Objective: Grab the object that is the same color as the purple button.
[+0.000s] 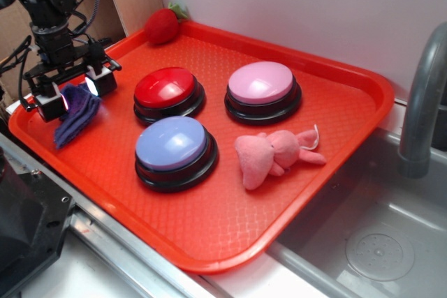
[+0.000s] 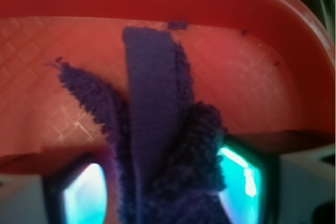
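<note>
Purple cloth scrap (image 2: 157, 145) sits between open hand (image 1: 70, 92) fingers, bunched on tray (image 1: 209, 242), left of purple button (image 1: 172, 143).

Cloth scrap (image 1: 75, 118) on tray (image 1: 209, 235), left of three buttons; plush toy (image 1: 274, 154) right of nearest button (image 1: 174, 150).
</note>
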`<state>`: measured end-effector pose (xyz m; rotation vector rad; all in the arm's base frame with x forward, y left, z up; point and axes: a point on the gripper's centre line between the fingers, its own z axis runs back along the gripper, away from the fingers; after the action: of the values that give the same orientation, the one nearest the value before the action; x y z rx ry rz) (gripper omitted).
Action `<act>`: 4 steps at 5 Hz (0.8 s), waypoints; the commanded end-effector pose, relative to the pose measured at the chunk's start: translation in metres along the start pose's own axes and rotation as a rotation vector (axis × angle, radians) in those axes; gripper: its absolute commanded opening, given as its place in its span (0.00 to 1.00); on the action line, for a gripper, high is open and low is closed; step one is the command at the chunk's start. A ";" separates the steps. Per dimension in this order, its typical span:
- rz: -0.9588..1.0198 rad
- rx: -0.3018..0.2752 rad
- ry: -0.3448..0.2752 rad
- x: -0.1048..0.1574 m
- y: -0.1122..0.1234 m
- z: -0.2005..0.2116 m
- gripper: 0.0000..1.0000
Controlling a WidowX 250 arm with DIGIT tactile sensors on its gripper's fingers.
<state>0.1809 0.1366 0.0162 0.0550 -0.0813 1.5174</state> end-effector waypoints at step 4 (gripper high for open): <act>-0.499 -0.143 -0.040 0.000 -0.005 0.041 0.00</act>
<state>0.1863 0.1241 0.0447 -0.0183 -0.1277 1.0399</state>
